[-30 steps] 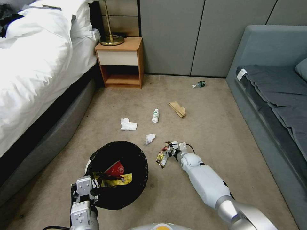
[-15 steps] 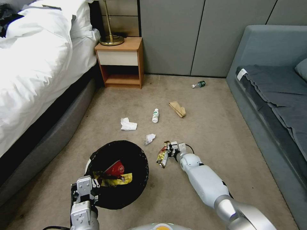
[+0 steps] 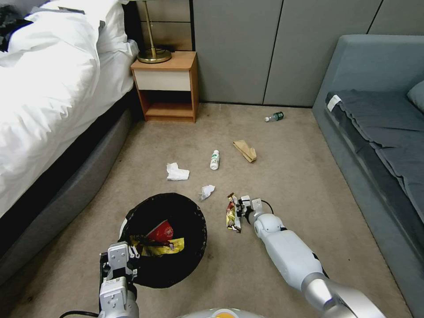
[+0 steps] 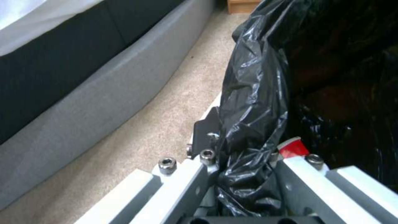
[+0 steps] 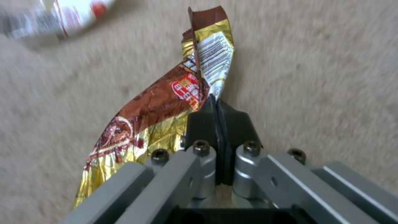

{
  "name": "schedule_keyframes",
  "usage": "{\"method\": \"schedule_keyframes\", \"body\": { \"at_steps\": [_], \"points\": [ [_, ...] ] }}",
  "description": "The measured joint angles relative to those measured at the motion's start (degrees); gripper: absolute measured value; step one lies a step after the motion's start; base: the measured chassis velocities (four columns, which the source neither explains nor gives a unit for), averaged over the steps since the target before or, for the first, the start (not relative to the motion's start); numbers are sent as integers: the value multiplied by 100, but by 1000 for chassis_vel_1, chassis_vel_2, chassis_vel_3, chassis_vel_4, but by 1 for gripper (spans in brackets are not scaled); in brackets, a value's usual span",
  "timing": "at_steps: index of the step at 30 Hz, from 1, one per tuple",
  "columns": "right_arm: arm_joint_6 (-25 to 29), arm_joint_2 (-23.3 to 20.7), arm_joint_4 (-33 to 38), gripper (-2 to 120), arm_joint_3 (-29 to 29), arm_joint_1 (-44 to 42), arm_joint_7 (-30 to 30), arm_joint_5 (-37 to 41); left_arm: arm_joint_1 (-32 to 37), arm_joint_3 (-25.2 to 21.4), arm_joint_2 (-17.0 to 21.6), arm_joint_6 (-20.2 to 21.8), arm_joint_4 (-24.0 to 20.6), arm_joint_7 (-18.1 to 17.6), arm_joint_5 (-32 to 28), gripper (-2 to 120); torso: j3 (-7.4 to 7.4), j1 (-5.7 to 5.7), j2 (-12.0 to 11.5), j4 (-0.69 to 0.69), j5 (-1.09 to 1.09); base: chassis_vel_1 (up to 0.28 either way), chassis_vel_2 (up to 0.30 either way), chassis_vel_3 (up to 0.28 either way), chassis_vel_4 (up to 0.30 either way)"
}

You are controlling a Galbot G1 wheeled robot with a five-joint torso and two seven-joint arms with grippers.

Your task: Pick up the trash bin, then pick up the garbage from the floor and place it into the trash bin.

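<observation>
The trash bin, lined with a black bag, hangs low over the carpet. My left gripper is shut on its near rim, and the bag fold sits between the fingers. A red packet and a yellow wrapper lie inside. My right gripper is shut on a brown and gold snack wrapper, which dangles just right of the bin. Its closed fingertips pinch the wrapper above the carpet.
More garbage lies on the floor: a white tissue, a crumpled white wrapper, a white bottle, a brown paper bag and a small green bottle. A bed runs along the left, a nightstand stands behind, and a grey sofa lines the right.
My right gripper has raised the snack wrapper and shifted slightly right, so it now hangs upright. The bin has moved a little with the left gripper.
</observation>
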Motion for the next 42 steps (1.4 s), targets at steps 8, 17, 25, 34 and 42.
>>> {"method": "schedule_keyframes", "body": {
  "at_steps": [8,17,25,34,42],
  "points": [
    [520,-302,1499,0,153,-788,171,56,-96,-26,97,14,103,13,-187,1,0,0,0,-1,1,0,0,0,0],
    [1165,-698,4461,0,433,-1670,-121,422,-212,-21,228,42,219,17,-365,1,0,0,0,0,-1,0,0,0,0],
    [1508,-952,6900,0,319,-2397,-877,878,-282,37,309,69,315,36,-417,1,-1,0,0,0,-1,0,0,0,0],
    [1783,-1477,7491,0,-473,-3251,-1077,356,-335,125,340,76,367,55,-406,1,-1,-1,0,0,1,0,0,0,0],
    [1907,-1666,6932,0,-981,-3337,-1141,-10,-340,145,340,88,321,58,-388,1,-1,0,0,0,0,0,0,0,0]
  ]
}}
